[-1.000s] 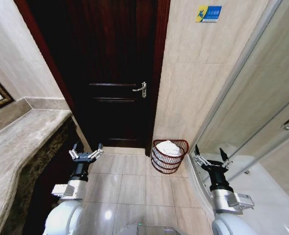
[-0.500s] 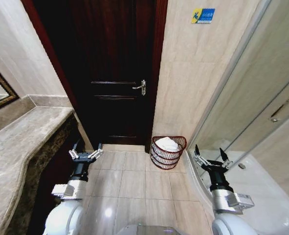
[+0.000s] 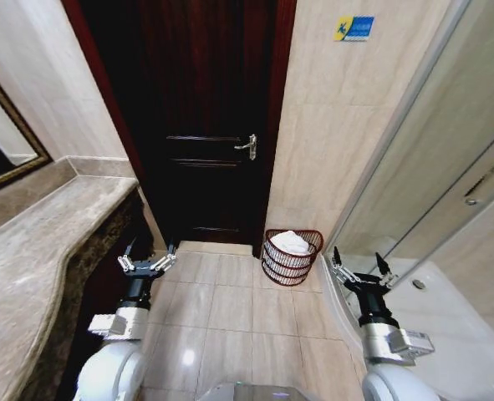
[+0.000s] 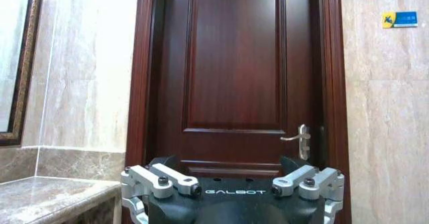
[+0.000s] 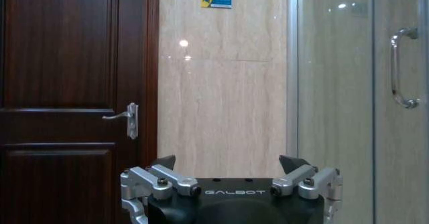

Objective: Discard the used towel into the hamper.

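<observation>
The hamper (image 3: 291,261), a small round dark red wire basket, stands on the tiled floor in the corner between the door frame and the beige wall. A white towel (image 3: 292,242) lies bunched inside it, rising just above the rim. My left gripper (image 3: 147,257) is held low on the left, open and empty, well short of the hamper. My right gripper (image 3: 358,266) hangs on the right, open and empty, a little to the right of the hamper and nearer to me. Both arms are parked in front of my body.
A dark wooden door (image 3: 205,125) with a metal handle (image 3: 247,147) is straight ahead. A marble counter (image 3: 46,242) runs along the left under a framed mirror (image 3: 4,142). A glass shower enclosure (image 3: 447,192) closes off the right. Tiled floor (image 3: 230,309) lies between.
The whole head view has shifted, so the camera has moved: door, hamper and counter sit slightly to the right and the mirror shows more. Both grippers hold the same pose.
</observation>
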